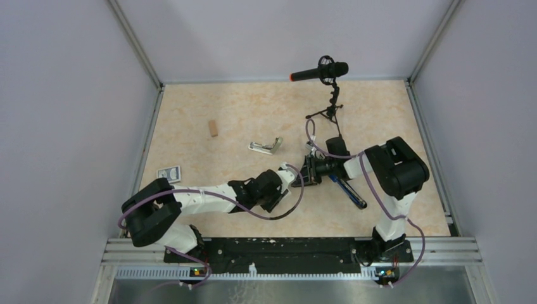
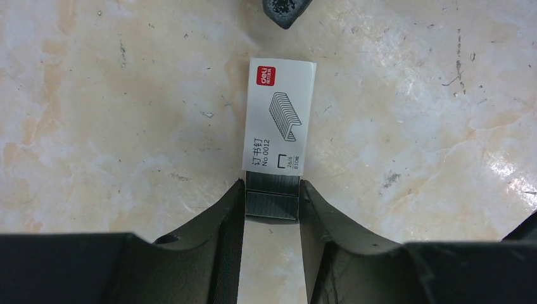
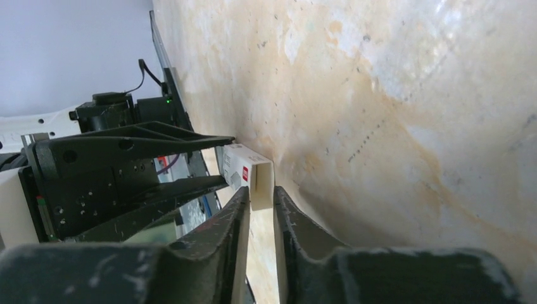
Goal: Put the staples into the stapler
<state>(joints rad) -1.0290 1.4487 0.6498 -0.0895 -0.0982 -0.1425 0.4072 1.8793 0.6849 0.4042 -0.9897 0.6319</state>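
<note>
Left tool (image 2: pixel 271 187) clenches staples (image 2: pixel 271 201), right tool (image 3: pixel 261 194) is just short of their white box (image 3: pixel 258 178); mottled beige table (image 1: pixel 253 107), grey walls (image 1: pixel 63 95).

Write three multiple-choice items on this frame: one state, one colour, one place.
1. The left gripper is: A wide open; B shut on the grey staple block; C shut, empty.
2. The mark on the white box is: A red; B green; C blue.
3. The stapler is: A in the left gripper; B lying free on the table; C on the white box.
Answers: 1 B, it pinches the block's sides; 2 A, red logo at the box's corner; 3 B, top view shows it alone, nothing touching it.
</note>
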